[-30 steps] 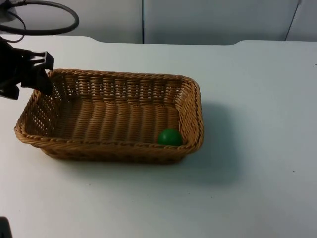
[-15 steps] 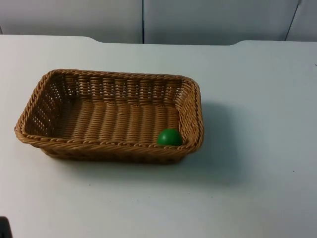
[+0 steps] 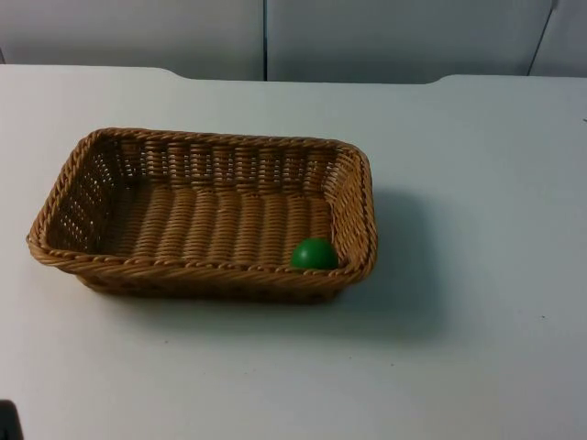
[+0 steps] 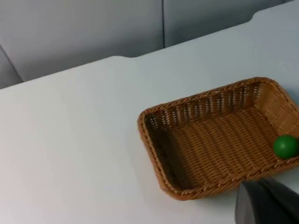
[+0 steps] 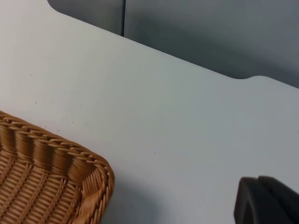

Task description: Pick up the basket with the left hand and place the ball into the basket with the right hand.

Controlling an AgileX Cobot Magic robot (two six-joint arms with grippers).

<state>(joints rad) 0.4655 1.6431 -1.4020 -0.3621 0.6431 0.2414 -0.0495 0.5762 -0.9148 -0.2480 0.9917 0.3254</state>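
A woven wicker basket rests flat on the white table, left of the middle. A green ball lies inside it, against the front wall near the right corner. From the left wrist the whole basket and the ball are seen from a distance. My left gripper hangs well back from the basket, shut and holding nothing. My right gripper is shut too and waits off to the side of the basket's corner, with bare table under it.
The white table top stretches wide to the right of and in front of the basket. It ends at the grey partition wall at the back. A small dark shape sits at the near left edge.
One second ago my left gripper stood at the basket's left rim. It has let go and pulled away out of the top view. Basket and ball have stayed put.
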